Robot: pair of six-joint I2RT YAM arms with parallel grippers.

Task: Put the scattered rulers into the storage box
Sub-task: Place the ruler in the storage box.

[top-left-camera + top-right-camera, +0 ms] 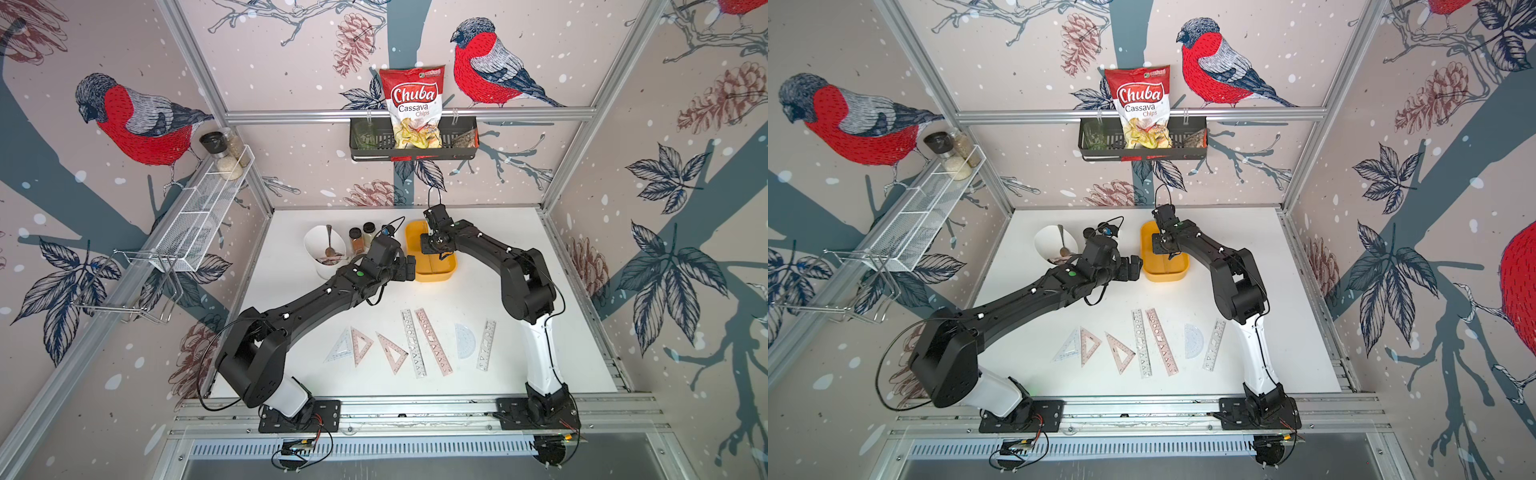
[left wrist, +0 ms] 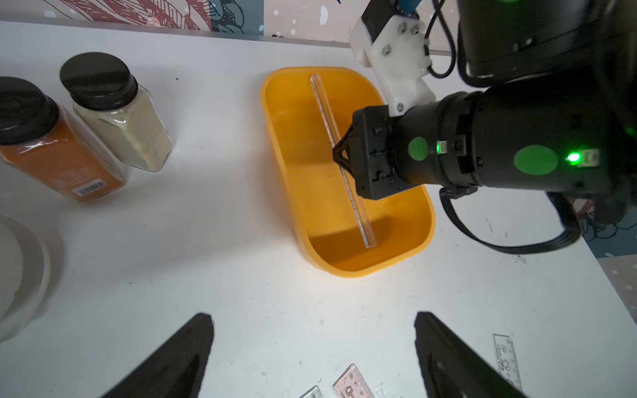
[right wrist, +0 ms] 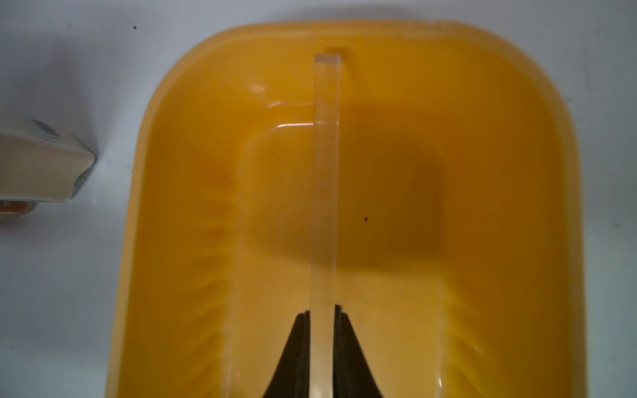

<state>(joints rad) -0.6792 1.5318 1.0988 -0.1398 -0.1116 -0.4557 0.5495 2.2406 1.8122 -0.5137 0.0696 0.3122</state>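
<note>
Both arms are black with white lower links, round green stickers, looping black cables and bolted base plates.

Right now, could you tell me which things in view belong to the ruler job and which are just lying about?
Job: storage box; slim strip, gripped by the right claw; three set squares; three stencil rulers; protractor.
Lying about: bowl with spoon; spice jars; chips bag; basket; wire shelf.

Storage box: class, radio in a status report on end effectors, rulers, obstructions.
Right end effector shut on slim ruler, lengthwise in storage box. Left end effector open, empty, beside box. Seven rulers on table. Spice jars beside box, not obstructing.
</note>
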